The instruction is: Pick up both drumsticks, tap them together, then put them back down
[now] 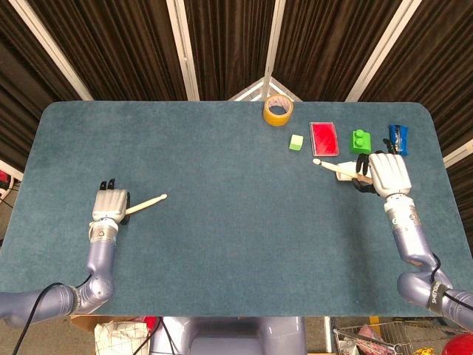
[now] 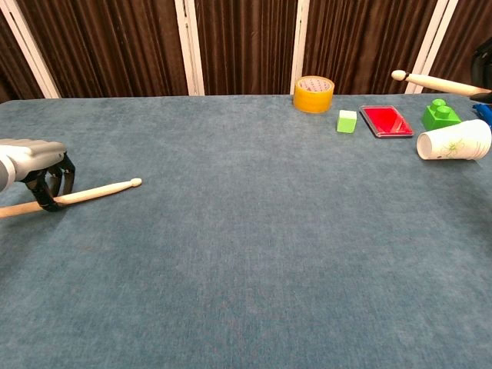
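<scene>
Wooden drumsticks (image 1: 145, 203) (image 1: 336, 168) gripped in left hand (image 1: 109, 205) and right hand (image 1: 387, 175), the right hand's grip visible overhead only.

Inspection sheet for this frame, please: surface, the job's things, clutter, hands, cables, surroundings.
Surface: blue-green felt table, nothing spilled.
Job's things: left drumstick and right drumstick, each gripped, tips pointing inward, far apart.
Clutter: yellow tape roll, pale green block, red tray, green brick, blue object, paper cup on its side.
Hands: left hand and right hand hold the sticks.
Cables: black cable by left arm.
Surroundings: dark curtains.
</scene>
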Tool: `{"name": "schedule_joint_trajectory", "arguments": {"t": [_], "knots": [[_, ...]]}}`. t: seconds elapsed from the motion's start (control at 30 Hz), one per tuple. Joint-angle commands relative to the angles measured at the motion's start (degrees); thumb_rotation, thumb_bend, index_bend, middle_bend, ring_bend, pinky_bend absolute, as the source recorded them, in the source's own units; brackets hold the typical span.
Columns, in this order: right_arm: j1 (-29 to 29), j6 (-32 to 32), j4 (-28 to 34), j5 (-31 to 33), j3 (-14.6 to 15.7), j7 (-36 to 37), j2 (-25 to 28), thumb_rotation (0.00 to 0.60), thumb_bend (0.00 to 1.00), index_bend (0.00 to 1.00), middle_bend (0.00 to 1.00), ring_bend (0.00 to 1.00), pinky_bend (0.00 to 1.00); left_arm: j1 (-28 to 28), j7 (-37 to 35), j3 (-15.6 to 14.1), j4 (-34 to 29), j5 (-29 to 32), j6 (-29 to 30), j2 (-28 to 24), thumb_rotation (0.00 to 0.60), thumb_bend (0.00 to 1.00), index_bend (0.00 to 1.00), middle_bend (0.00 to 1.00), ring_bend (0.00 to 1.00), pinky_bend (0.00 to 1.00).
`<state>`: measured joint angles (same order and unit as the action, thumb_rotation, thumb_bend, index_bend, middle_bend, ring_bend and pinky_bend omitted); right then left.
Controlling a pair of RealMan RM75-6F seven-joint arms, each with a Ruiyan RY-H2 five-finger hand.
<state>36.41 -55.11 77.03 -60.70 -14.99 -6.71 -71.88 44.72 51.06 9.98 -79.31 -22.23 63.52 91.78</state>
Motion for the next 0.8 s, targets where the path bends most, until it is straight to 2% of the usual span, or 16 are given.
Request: {"name": "schedule_joint_trajectory", "arguments": {"t": [0.03,0.2,0.37,0.63,0.8], "knots": [[-0.25,-0.43,0.28,0.01,0.06,-0.16,-0.03,0.6,0.38,0.68,0.6,0.4,0.07,0.04,1.44,-0.35,-0.2,1.34,0.54,-0.33,0.6,0.46,0.54,0.54,0.02,0.0],[-0.32,-0.5,0.35,0.11,0.11,-0.41,-0.05,0.6,0.38,0.68,0.6,0.41,0.07,-0.09,1.5,-0.3,0.41,1.78,0.42,-0.22,0.6,0.46,0.54,0.54,0.03,0.0],[-0.29,-0.5,0.65,0.24,-0.06,-0.51,0.16,0.6,0.38,0.68,0.6,0.41,0.07,-0.31,0.41,-0.19,0.7,-0.35,1.44,-0.08,0.6,0.49,0.56,0.55,0.04,0.0],[-0.18,-0.69,1.46,0.13,-0.36,-0.44,0.43,0.6,0.38,0.68,0.6,0.41,0.07,-2.07,-6.14,-0.67,2.65,-10.69,4.43,0.18,0.6,0.51,0.58,0.57,0.06,0.0],[0.06,-0.88,1.84,0.27,-0.55,-0.85,0.22,0.6,0.38,0.68,0.6,0.41,0.07,-3.48,-14.17,-1.59,4.09,-20.92,4.97,-0.63,0.6,0.51,0.58,0.57,0.06,0.0]]}}
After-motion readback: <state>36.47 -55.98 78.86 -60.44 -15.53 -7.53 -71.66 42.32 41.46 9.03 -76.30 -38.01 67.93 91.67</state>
